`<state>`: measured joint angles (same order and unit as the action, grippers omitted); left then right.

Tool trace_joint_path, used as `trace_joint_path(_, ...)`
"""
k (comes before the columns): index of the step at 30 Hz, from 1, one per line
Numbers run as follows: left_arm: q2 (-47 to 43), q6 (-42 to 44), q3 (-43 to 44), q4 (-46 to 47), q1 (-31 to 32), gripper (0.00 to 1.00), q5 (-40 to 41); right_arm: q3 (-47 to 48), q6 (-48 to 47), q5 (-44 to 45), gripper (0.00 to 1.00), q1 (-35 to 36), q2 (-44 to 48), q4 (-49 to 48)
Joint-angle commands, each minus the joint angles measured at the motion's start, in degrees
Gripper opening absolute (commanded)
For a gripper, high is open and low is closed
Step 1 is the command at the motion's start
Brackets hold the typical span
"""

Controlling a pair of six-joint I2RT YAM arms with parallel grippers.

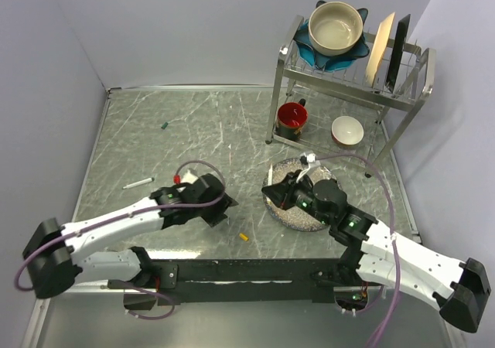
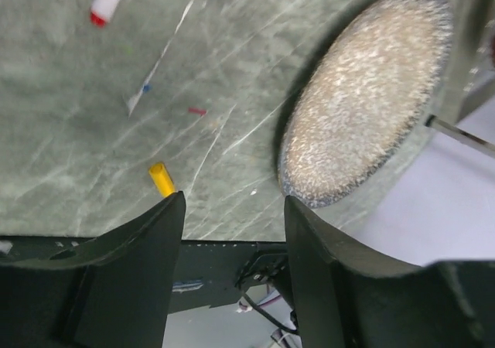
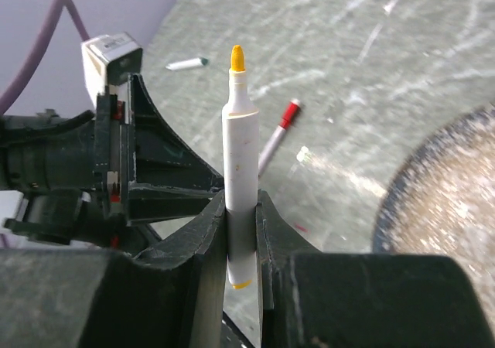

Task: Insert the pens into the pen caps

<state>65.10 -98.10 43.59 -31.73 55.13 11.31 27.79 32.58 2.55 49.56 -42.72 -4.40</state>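
1. The right tool (image 3: 241, 216) is squeezed shut on the yellow pen (image 3: 240, 155). It holds the white barrel low down, and the yellow tip sticks out well past the fingers.
2. This tool hangs above the left rim of a grey speckled plate (image 2: 363, 93), which sits on the table (image 1: 232, 124) a bit right of the middle.
3. The left tool (image 2: 232, 205) is partly open – there is a clear gap between its two dark fingers and nothing is in it.
4. The yellow cap (image 2: 162, 179) lies flat on the table close to the near edge, about halfway along. It is just beside the tip of one left finger, outside the gap.
5. The red pen (image 3: 278, 135) lies flat on the table by the left arm, left of the middle.
6. The green pen (image 1: 138, 183) lies flat nearer the left edge, well apart from the tools.
7. The green cap (image 1: 165, 124) lies alone toward the far left corner – far from its pen.
8. A metal rack (image 1: 352, 69) stands at the far right corner with a red mug (image 1: 292, 120) and a small white bowl (image 1: 347, 130) under it.
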Motion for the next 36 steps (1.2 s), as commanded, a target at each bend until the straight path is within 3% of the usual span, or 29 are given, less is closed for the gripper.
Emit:
trace_joint_path(1, 4.67, -9.99, 5.71, -5.80, 3.92, 0.57, 3.29, -1.16, -1.82, 3.51, 0.00, -0.34, 5.00, 2.91)
trace_joint_path(12, 15.49, -16.07, 6.32, -6.33, 5.69, 0.50, -5.06, -2.13, -3.05, 7.38, 0.00, -0.34, 12.30, 7.04)
trace_joint_path(19, 22.26, -16.94, 10.98, -11.95, 6.04, 0.45, -6.91, -3.18, -2.26, 8.44, 0.00, -0.25, 13.45, 6.95)
trace_joint_path(36, 32.01, -16.94, 13.18, -10.29, 6.21, 0.40, -10.52, -3.71, -2.61, 9.41, 0.00, -0.34, 16.09, 8.09)
